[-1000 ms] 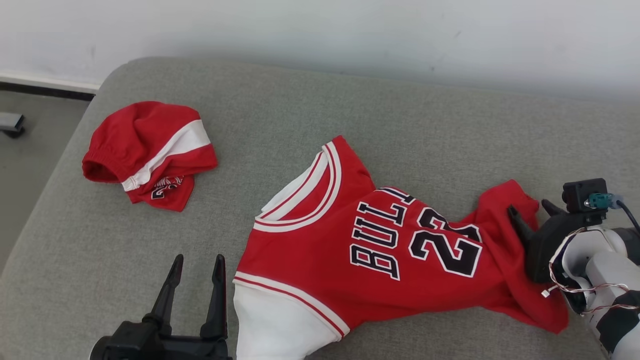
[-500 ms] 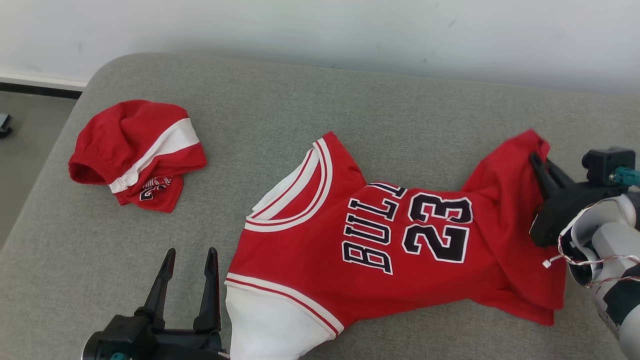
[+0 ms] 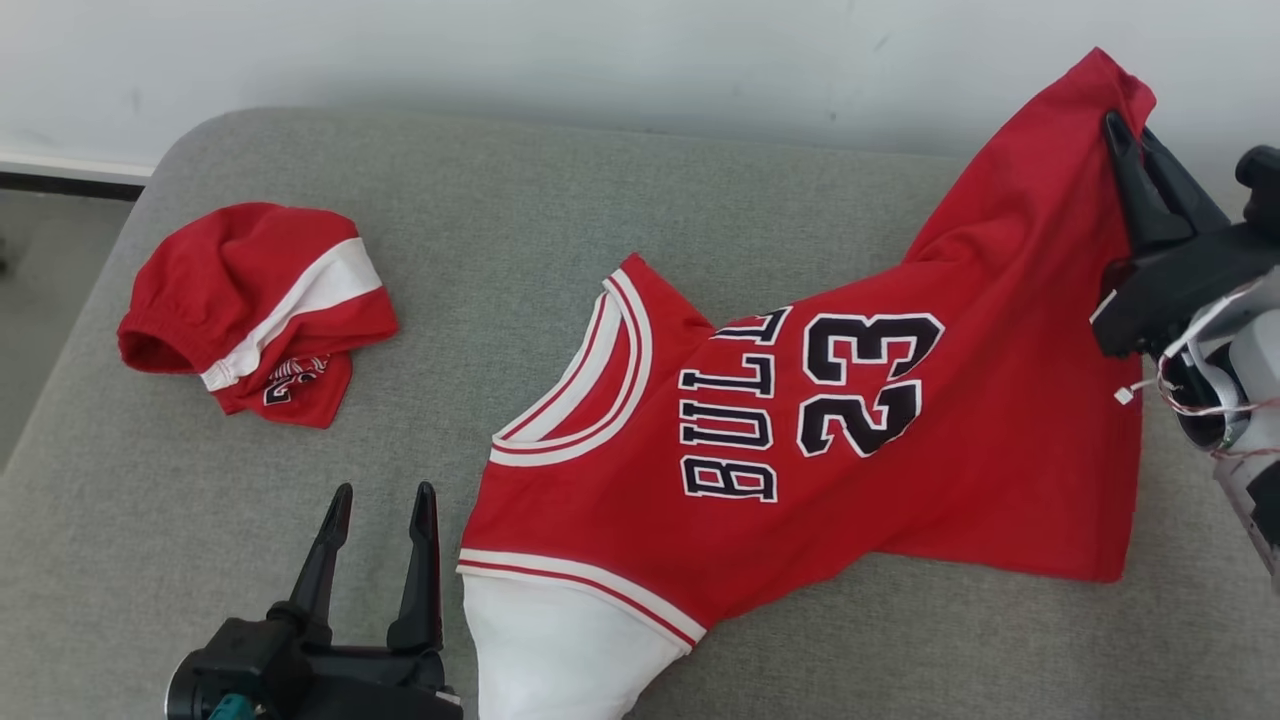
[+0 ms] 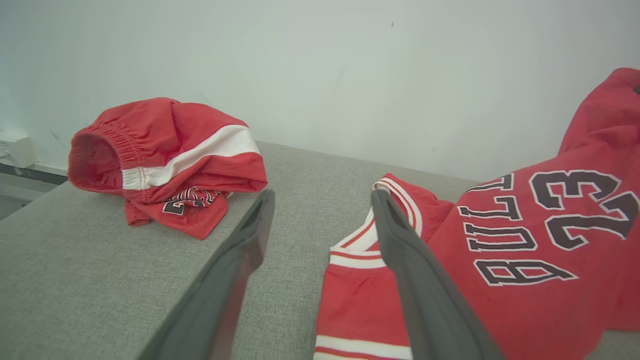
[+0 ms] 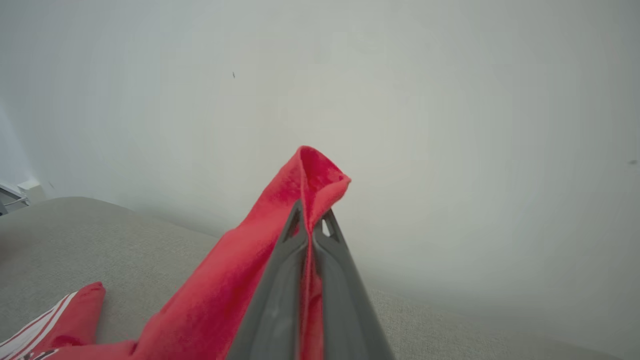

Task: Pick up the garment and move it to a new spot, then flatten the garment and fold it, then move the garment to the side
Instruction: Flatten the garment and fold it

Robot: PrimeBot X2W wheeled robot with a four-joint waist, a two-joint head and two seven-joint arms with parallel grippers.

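At the upper right of the frame, the right gripper [image 3: 1128,135] has its fingers pinched tight on a corner of the red jersey [image 3: 850,420], lifting it. The rest of the jersey lies mid-frame on the grey cushion [image 3: 600,200]. At lower left, the left gripper [image 3: 385,492] has its fingers spread wide, holding nothing.

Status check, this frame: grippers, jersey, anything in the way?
Right gripper shut on jersey corner, raised off couch. Left gripper open, empty, beside jersey. Red shorts far left, clear of it.
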